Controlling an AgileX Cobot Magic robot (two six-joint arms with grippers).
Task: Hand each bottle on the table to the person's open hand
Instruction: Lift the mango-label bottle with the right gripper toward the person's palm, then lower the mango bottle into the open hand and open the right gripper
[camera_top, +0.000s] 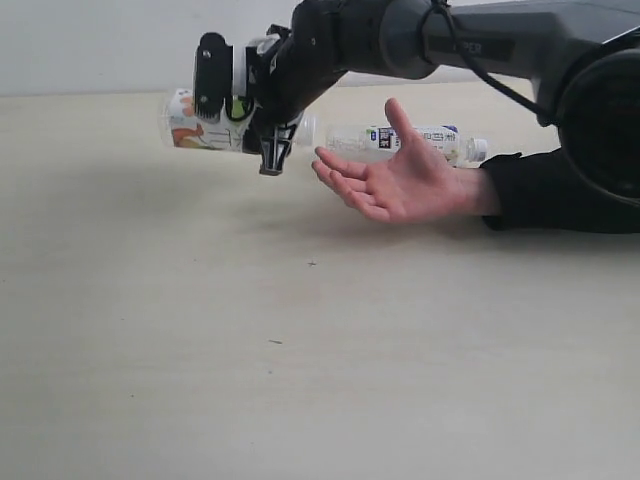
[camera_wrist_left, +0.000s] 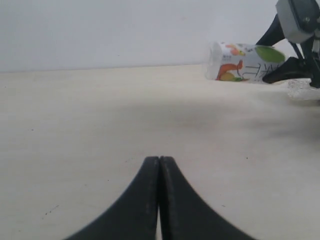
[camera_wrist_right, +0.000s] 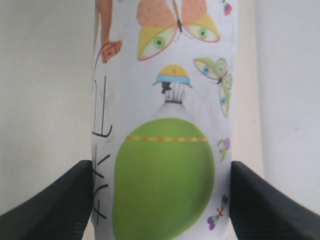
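Note:
My right gripper (camera_top: 262, 112) is shut on a white-labelled bottle with a green spot (camera_top: 186, 120), held lying sideways in the air above the table (camera_top: 300, 350). The person's open hand (camera_top: 400, 180), palm up on a black-sleeved arm, rests just right of it. Behind the hand a slim white-and-blue-labelled bottle (camera_top: 440, 140) lies on the table. The right wrist view shows the bottle (camera_wrist_right: 165, 125) filling the gap of the gripper (camera_wrist_right: 161, 200) between both black fingers (camera_wrist_right: 55, 205). My left gripper (camera_wrist_left: 160, 162) is shut and empty, well above the table (camera_wrist_left: 75, 125), with the held bottle (camera_wrist_left: 245, 62) far ahead. The pink-labelled bottle is out of view.
A pale wall runs behind the table's far edge. The right arm's dark body (camera_top: 480, 45) reaches across above the person's hand and sleeve (camera_top: 560, 190).

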